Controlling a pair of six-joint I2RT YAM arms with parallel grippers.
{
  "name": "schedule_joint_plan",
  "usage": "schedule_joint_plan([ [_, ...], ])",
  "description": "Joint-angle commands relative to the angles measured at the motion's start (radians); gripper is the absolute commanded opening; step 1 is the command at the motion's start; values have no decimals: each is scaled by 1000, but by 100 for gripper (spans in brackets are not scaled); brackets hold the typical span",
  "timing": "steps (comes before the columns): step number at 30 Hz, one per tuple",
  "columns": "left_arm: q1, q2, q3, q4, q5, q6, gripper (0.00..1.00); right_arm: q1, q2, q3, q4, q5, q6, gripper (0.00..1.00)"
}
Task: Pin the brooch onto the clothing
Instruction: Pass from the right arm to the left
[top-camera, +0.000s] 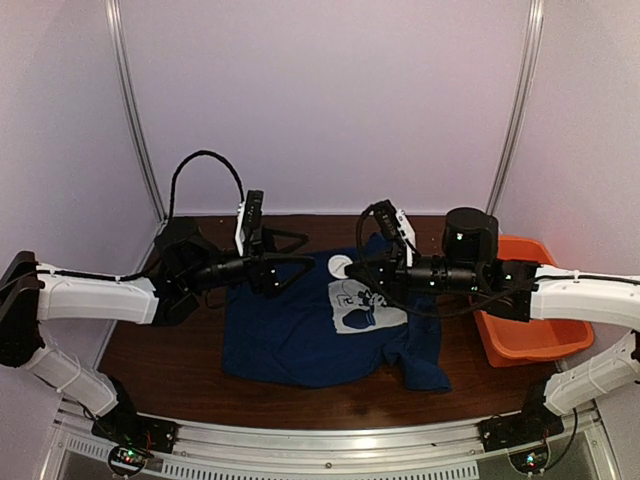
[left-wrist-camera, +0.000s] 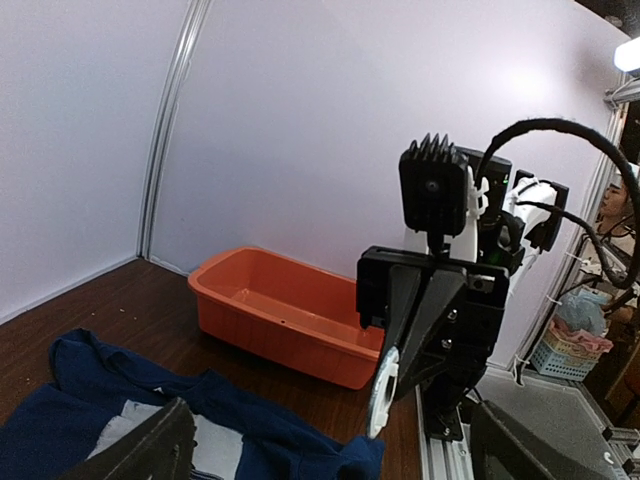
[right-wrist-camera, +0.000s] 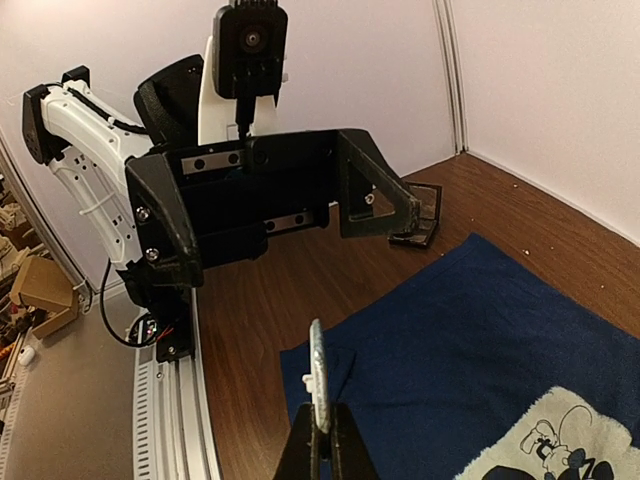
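The clothing (top-camera: 290, 340) lies flat on the table, white print (top-camera: 362, 305) facing up. My right gripper (right-wrist-camera: 320, 432) is shut on the brooch (right-wrist-camera: 318, 372), a thin round disc held on edge high above the navy cloth (right-wrist-camera: 480, 340). From the left wrist view the brooch (left-wrist-camera: 381, 395) shows its pale back in the right gripper (left-wrist-camera: 400, 362), with the cloth (left-wrist-camera: 362, 458) far below it. My left gripper (top-camera: 285, 270) faces the right one across the shirt's upper part. Its fingers (left-wrist-camera: 140, 450) stand wide apart, nothing between them.
An orange tub (top-camera: 535, 335) sits at the right end of the table, beyond the right arm. A small black hinged box (right-wrist-camera: 420, 215) lies open on the wood behind the left gripper (right-wrist-camera: 275, 215). White walls close in the back and sides.
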Motion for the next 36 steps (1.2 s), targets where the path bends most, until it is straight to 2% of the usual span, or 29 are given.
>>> schedule_joint_plan([
  [1, -5, -1, 36, -37, 24, 40, 98, -3, -32, -2, -97, 39, -38, 0],
  [9, -24, 13, 88, -171, 45, 127, 98, -3, -46, 31, -177, 39, -90, 0],
  [22, -39, 37, 120, -213, 60, 134, 98, -3, -54, 27, -198, 40, -107, 0],
  [36, -84, 51, 173, -354, 88, 239, 98, -2, -41, 42, -237, -12, -112, 0],
])
